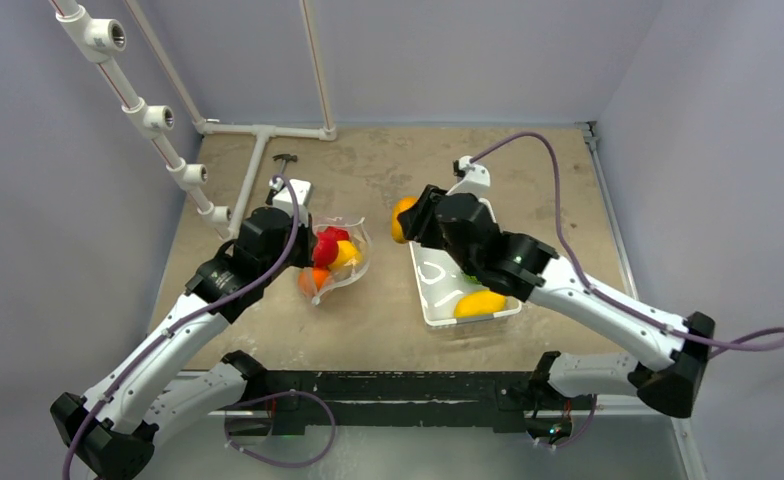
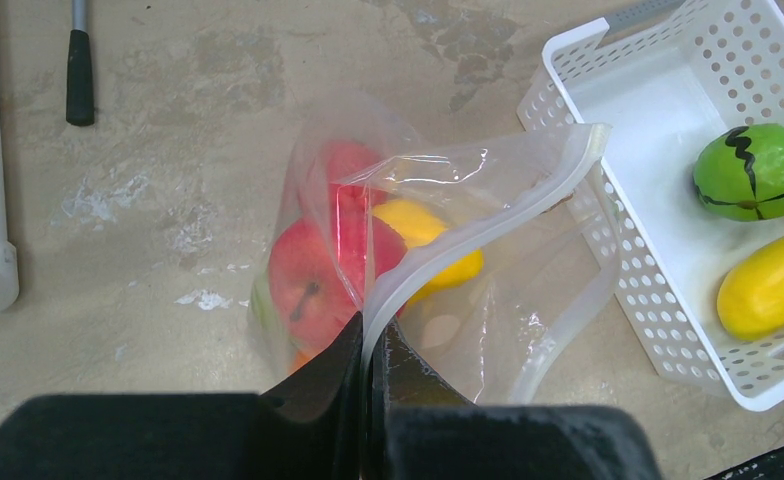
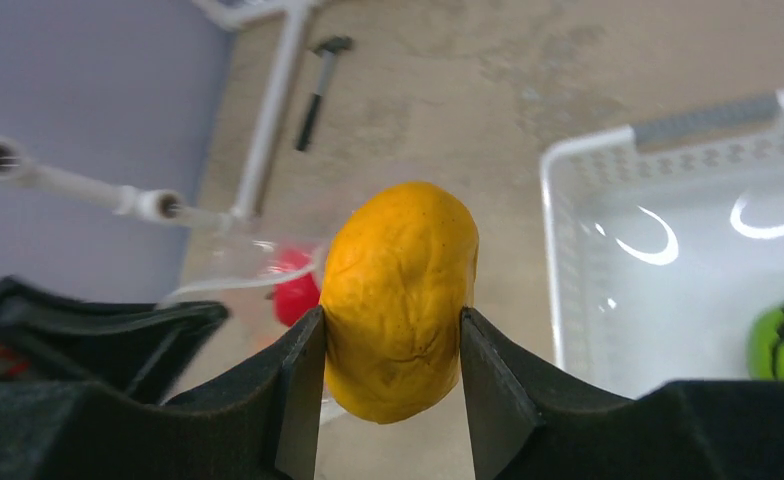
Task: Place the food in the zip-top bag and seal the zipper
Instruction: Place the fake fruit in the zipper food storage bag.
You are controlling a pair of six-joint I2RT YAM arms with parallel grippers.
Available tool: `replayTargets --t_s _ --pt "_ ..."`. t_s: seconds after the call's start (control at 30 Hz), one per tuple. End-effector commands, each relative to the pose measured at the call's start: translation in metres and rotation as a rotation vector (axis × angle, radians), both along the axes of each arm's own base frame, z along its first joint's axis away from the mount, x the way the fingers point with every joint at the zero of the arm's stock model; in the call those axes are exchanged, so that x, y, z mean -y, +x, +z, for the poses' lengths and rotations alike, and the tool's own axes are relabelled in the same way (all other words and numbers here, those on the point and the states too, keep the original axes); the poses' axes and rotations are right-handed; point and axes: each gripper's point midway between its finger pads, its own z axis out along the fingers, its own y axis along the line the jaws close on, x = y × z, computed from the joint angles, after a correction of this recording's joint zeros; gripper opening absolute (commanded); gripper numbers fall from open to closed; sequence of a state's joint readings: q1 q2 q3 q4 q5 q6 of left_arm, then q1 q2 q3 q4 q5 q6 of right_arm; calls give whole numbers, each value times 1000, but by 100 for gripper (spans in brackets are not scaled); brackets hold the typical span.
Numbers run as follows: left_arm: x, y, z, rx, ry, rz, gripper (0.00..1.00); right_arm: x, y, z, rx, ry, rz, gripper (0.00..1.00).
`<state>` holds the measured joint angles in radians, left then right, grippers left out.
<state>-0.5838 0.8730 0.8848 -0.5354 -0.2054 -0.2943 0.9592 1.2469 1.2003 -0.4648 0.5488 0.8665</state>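
Pinching zipper [image 2: 488,225]: left end effector [image 2: 371,330] pressed fully together | right end effector [image 3: 390,318] half-spread, gripping orange fruit [image 3: 400,280]

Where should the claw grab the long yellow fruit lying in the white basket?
Across its narrow middle, coming straight down from above. The yellow fruit lies flat and long, and the basket walls would probably block a sideways reach.
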Motion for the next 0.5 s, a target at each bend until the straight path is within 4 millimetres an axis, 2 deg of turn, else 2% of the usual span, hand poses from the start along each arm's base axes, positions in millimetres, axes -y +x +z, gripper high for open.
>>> replayTargets --t_s 0.0,0.1,0.23,0.47 --pt "2 6 4 27 -10 4 0 -25 -11 83 266 161 222 0" --pt "2 6 4 27 -11 4 0 -39 -17 90 292 169 311 0" --pt "2 5 4 27 -11 5 0 -60 -26 86 297 166 424 0" --pt "3 6 2 21 -6 5 0 -87 -37 58 265 119 564 0"
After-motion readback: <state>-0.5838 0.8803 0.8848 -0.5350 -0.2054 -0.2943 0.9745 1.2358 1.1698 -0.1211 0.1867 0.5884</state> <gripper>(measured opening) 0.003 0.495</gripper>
